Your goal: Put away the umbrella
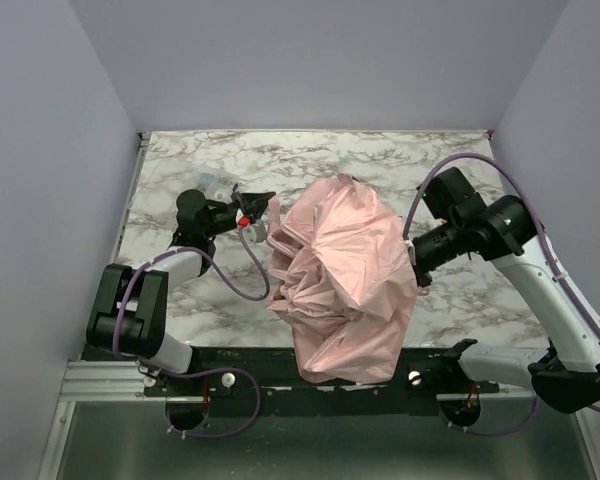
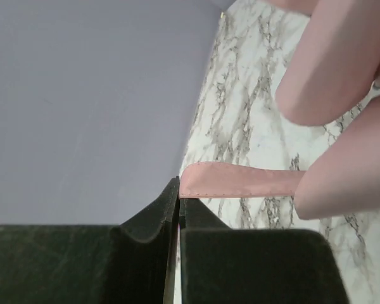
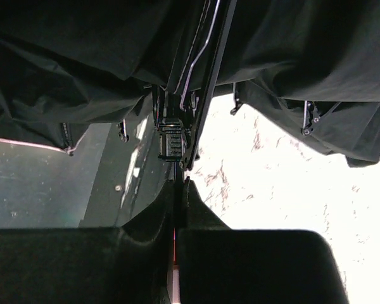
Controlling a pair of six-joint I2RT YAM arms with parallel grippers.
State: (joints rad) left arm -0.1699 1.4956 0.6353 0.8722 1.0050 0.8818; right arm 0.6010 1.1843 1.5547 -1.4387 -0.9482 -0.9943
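Umbrella (image 1: 345, 275) is held up half open above the middle of the marble table (image 1: 200, 160), a crumpled pale pink dome; its near edge hangs over the front of the table, between the two arm bases.

Left gripper (image 1: 262, 199) sits just left of the canopy, pointing toward it; in the left wrist view its jaws are pressed together on the free end of the pink strap (image 2: 240, 180), which runs flat from the fingertips (image 2: 168, 199) across to the pink folds at the right; the strap is clear of the table there, the marble showing beneath it. A small orange thing (image 1: 244, 217) shows just below this gripper; what it belongs to I cannot tell.

Right arm (image 1: 480, 235) reaches in from the right, and the canopy's edge covers its tip in the top view. The right wrist view looks up under the canopy, where the fabric (image 3: 82, 63) reads dark. Right gripper (image 3: 180, 180) has its jaws together, no gap showing; its tips meet the lower end of a thin dark rib (image 3: 209, 69), just under a small black block (image 3: 171, 142) where the ribs gather; whether the rib is pinched or only touched I cannot tell.
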